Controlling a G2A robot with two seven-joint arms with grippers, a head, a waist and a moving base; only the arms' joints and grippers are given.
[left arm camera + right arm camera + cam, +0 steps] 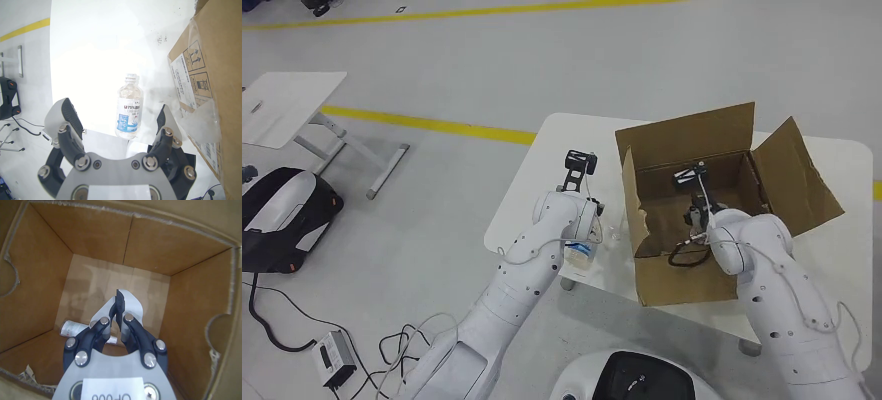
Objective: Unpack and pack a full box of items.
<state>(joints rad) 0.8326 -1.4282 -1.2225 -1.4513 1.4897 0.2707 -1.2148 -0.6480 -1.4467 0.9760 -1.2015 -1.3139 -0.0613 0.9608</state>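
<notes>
Although the left claw [115, 105] hangs over the white worktop [90, 47] with its two ribbed black pads [70, 111] wide apart and nothing between them, a clear plastic bottle with a white cap and a blue-and-white label [129, 111] lies on its side just ahead of it, in line with the gap. The long axis of this bottle is horizontal, so I judge that a grasp from above, around the labelled body, would suit. A second white cap [138, 77] shows close behind the first one; whether it belongs to another bottle I cannot tell. The label has dark characters and a blue drawing, which I do not copy out.

To the right of the bottle, near but apart from it, is the side wall of the brown cardboard box [208, 79]. It carries a white shipping sticker with barcodes [179, 75], printed handling symbols and torn clear tape [200, 121].

Inside the box, the right claw [118, 306] is clenched, pad against pad, and grasps nothing. A white cylindrical container with small grey print [72, 328] lies on its side on the box floor beside one wall, partly hidden behind the claw's links. The right arm is clearly the nearer one to it. I think the claw must first spread its pads, then go lower toward that wall. The print there is too small to read.
</notes>
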